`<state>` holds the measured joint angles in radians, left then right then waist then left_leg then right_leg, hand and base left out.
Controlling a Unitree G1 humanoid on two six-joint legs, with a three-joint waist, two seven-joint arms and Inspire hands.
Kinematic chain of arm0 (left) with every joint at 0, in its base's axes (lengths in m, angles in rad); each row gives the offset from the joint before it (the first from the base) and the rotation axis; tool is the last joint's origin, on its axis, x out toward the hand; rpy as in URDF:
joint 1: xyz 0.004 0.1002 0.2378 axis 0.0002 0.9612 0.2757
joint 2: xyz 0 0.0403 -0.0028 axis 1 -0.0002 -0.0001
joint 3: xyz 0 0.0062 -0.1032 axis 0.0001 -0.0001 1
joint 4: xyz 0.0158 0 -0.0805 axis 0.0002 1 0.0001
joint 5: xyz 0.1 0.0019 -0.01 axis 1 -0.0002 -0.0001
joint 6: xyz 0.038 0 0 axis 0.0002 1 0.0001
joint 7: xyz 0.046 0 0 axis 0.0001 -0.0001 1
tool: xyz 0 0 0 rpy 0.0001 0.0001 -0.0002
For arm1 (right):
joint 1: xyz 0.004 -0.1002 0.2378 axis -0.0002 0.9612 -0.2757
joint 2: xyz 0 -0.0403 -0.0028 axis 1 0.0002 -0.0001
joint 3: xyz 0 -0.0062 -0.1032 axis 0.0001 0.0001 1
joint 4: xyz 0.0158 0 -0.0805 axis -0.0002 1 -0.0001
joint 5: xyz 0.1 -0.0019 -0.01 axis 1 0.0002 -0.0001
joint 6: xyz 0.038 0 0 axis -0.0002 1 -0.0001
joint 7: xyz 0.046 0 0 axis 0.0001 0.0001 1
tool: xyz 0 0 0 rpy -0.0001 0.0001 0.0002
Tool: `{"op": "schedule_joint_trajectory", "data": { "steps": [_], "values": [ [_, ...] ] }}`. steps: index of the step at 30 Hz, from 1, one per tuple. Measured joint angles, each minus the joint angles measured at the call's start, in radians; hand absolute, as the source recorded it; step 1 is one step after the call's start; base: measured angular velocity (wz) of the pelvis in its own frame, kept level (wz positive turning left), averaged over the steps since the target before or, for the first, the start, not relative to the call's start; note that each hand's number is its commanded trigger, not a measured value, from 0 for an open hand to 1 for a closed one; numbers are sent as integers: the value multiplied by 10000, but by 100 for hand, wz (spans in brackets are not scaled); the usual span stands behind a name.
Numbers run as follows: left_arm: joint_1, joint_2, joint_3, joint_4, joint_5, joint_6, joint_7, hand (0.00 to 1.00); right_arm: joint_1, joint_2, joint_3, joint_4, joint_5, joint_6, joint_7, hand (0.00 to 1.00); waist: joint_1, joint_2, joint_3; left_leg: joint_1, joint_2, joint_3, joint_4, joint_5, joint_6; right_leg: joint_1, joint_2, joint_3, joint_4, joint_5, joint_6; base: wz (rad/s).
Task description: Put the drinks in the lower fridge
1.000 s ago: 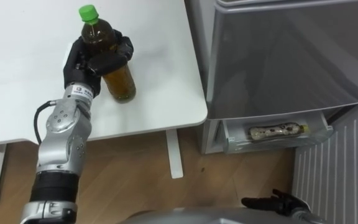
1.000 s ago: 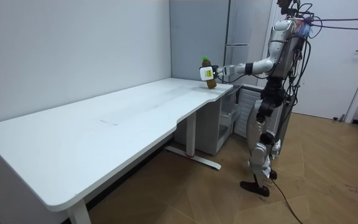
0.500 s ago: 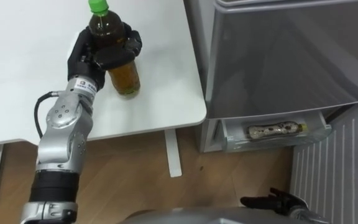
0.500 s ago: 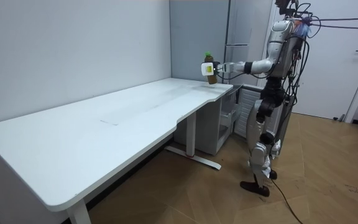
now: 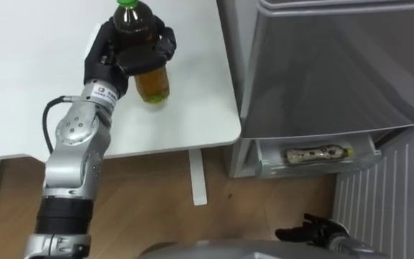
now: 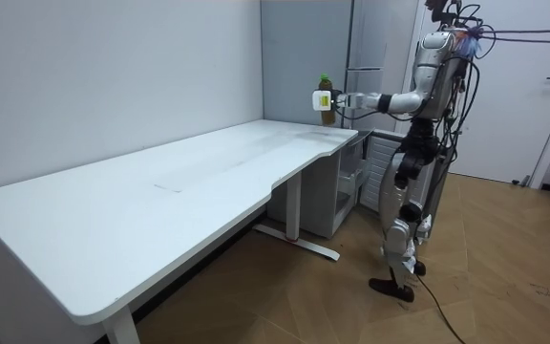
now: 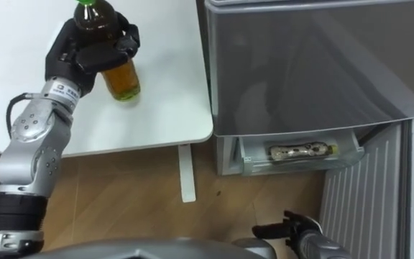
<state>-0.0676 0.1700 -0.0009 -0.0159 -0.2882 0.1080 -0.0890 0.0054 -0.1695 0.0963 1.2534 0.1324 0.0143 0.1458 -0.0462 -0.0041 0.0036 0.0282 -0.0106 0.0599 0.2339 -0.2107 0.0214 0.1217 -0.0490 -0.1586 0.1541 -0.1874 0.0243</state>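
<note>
We note the left robot hand [image 5: 124, 54] curled round the brown drink bottle [image 5: 152, 80], green cap up, held clear above the white table [image 5: 34, 93] near its corner beside the fridge [image 5: 336, 65]; a second bottle [image 5: 318, 153] lies in the open lower drawer [image 5: 293, 169]; the right robot hand [image 5: 309, 232] hangs low, fingers loosely extended, holding nothing.

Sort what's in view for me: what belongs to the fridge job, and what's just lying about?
Job: tea bottle, gripped by the left hand; open lower fridge drawer; second bottle lying in it.
Not involved: white table below the tea bottle; right hand, idle, low beside the drawer.
</note>
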Motion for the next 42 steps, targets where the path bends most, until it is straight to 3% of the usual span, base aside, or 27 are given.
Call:
{"op": "schedule_joint_trajectory", "data": {
  "steps": [11,24,32,37,42],
  "values": [
    [323,-73,-1428,-316,-344,-6,-481,100,-483,255,1387,-313,-969,7,146,0,325,-45,2,-243,-21,-343,255,0,-2,42,-3,-409,28,0,1,11],
    [1477,20,-1471,-525,-614,-6,-853,100,-376,351,1374,-1005,-1154,37,590,0,336,-48,-4,-344,-17,-398,364,-3,-5,11,-17,-600,63,0,1,2],
    [1806,167,-1637,-337,-1449,-14,-2020,100,-379,344,1367,-1225,-1237,-141,850,0,247,-59,28,-380,-21,-522,396,-7,-4,119,-22,-704,149,-4,6,5],
    [1941,168,-1997,-1,-2000,-8,-2588,100,-417,343,1309,-2212,-1876,179,950,0,247,-78,45,-621,-11,-513,593,-7,-4,-123,-13,-662,226,-29,-24,0],
    [2200,175,-2591,267,-2213,26,-3232,100,-467,417,1330,-2848,-2244,194,961,0,249,-132,83,-569,-15,-504,718,-26,14,-36,-15,-676,229,-29,-24,0]
  ]
}}
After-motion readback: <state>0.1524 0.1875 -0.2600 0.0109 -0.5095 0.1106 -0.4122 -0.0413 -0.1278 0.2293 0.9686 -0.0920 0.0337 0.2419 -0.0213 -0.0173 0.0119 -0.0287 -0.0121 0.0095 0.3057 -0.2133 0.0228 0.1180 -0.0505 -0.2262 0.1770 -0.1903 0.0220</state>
